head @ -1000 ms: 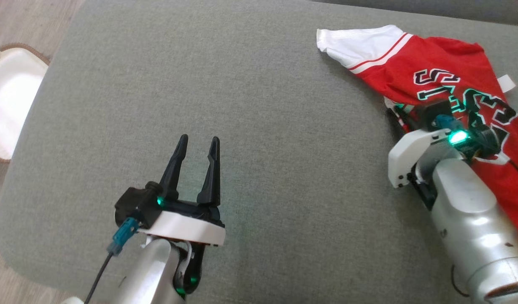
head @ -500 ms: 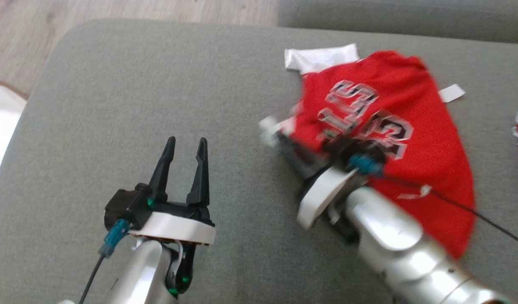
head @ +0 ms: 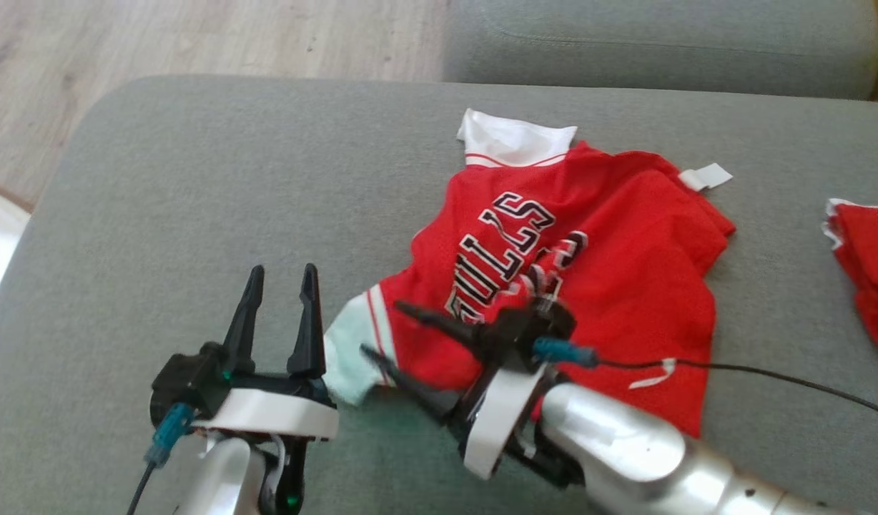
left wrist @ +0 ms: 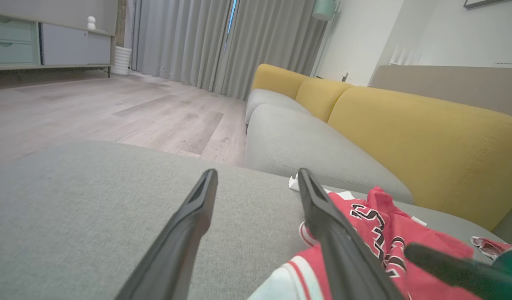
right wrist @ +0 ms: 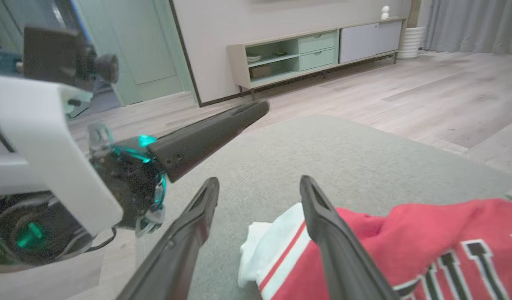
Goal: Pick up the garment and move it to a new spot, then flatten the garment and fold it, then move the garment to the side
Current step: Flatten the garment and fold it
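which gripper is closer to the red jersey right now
Right. The right gripper hangs open over the near edge of the red jersey, by its white sleeve. The left gripper, also open, is off the cloth, above bare grey cushion just left of that sleeve.

The left gripper (left wrist: 257, 173), jaws apart, points across the grey cushion (left wrist: 72, 208), the red jersey (left wrist: 400, 225) just beside it.
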`<state>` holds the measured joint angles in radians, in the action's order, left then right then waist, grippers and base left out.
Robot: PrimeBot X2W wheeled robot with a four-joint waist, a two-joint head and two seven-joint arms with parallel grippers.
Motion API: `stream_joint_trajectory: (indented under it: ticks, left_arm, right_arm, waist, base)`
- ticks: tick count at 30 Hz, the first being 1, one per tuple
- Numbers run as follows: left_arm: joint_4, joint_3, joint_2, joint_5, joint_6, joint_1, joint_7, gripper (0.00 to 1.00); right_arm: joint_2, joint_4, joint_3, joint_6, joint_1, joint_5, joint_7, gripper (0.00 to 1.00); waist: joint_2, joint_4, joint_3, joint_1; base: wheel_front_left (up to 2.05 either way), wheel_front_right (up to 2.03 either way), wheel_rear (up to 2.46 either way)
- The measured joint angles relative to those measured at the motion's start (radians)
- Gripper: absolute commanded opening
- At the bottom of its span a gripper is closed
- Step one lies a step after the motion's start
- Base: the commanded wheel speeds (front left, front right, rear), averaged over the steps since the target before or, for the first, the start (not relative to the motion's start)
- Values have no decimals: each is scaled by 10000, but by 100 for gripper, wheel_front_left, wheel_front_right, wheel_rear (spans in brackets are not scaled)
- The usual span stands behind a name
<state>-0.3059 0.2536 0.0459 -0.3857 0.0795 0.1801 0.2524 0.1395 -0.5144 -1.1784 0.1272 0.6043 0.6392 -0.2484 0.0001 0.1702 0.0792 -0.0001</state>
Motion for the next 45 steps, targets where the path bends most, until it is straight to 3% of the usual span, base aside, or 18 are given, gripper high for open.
stream_joint_trajectory:
  ticks: [3, 9, 10, 11, 12, 16, 19, 28, 33, 38, 45]
  left_arm:
    - [17, -88, 0, 2, 13, -42, 0, 100]
    - [148, -280, -2, 77, 77, -43, 0, 100]
    - [148, -280, -2, 77, 77, -43, 0, 100]
    - [188, -299, 0, 90, 88, -44, 0, 100]
    - [188, -299, 0, 90, 88, -44, 0, 100]
    - [217, -324, -2, 173, 98, -47, 0, 100]
    - [232, -359, 0, 173, 98, -50, 0, 100]
    - [17, -516, 2, 541, 199, 12, 0, 100]
    - [-1256, -410, 38, 757, 276, 1082, -274, 100]
    - [-2878, -211, 290, 349, 443, 3848, -2437, 100]
    - [-5162, 15, 1304, -698, 453, 7047, -6182, 100]
  right_arm:
    - [161, 127, 771, 0, -1, 0, 0, 100]
    - [917, 119, 4146, 0, -358, -821, -23, 100]
    - [917, 119, 4146, 0, -358, -821, -23, 100]
    - [1070, 100, 5398, 0, -897, -1333, -25, 100]
    - [1070, 100, 5398, 0, -897, -1333, -25, 100]
    - [993, 161, 8126, 0, -2738, -2370, -25, 100]
    - [619, 353, 8918, 0, -3669, -2800, -23, 100]
    - [-77, 1081, 9701, 0, -4118, -3545, -23, 100]
    - [-222, 1227, 9741, 0, -4068, -3682, -23, 100]
    - [-349, 1350, 9687, 0, -3683, -3768, -23, 100]
    - [-497, 1480, 9317, 0, -2703, -3764, -25, 100]
  waist:
    - [0, -224, -42, 1]
    - [0, -722, -128, 1]
    - [0, -722, -128, 1]
    - [0, -884, -159, 1]
    - [0, -884, -159, 1]
    - [0, -1239, -189, 1]
    - [0, -1416, -166, 1]
    - [0, -1917, 57, 1]
    - [0, -2259, 363, 2]
    - [0, -2696, 863, 3]
    - [0, -3578, 1631, 4]
  base:
    - [0, 0, 0]
    - [0, 0, 0]
    - [0, 0, 0]
    - [0, 0, 0]
    - [0, 0, 0]
    - [0, 0, 0]
    - [0, 0, 0]
    - [0, 0, 0]
    - [0, 0, 0]
    - [0, 0, 0]
    - [0, 0, 0]
